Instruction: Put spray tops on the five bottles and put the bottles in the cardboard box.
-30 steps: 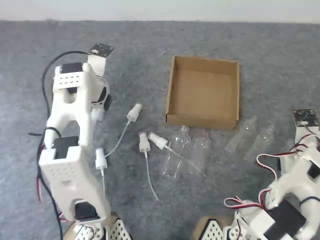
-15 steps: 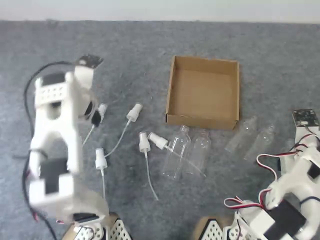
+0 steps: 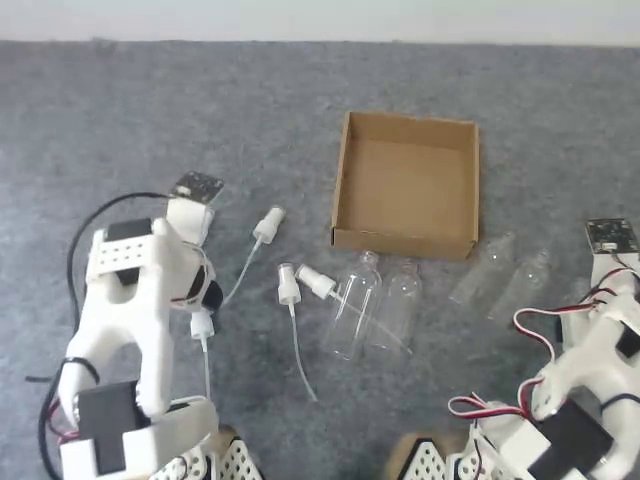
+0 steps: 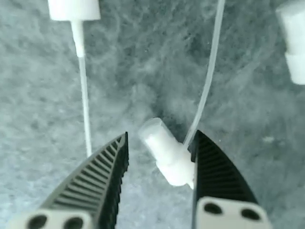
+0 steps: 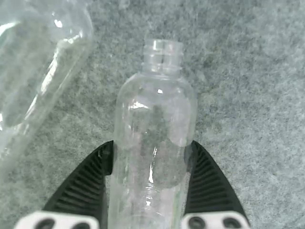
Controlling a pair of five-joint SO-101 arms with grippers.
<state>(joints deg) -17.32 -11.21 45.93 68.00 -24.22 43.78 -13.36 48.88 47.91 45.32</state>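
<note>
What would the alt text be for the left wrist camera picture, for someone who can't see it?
The left gripper, open, has its two black ridged fingers on either side of a white spray top lying on grey carpet, its thin tube trailing away. Two more spray tops lie farther off at the picture's edges.

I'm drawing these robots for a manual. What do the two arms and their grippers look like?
The left arm and right arm are blocky white plastic with black motors and dotted panels. A black cable loops off the left; red, white and black wires run along the right. The left gripper and right gripper each have black ribbed wedge fingers on white bases.
</note>
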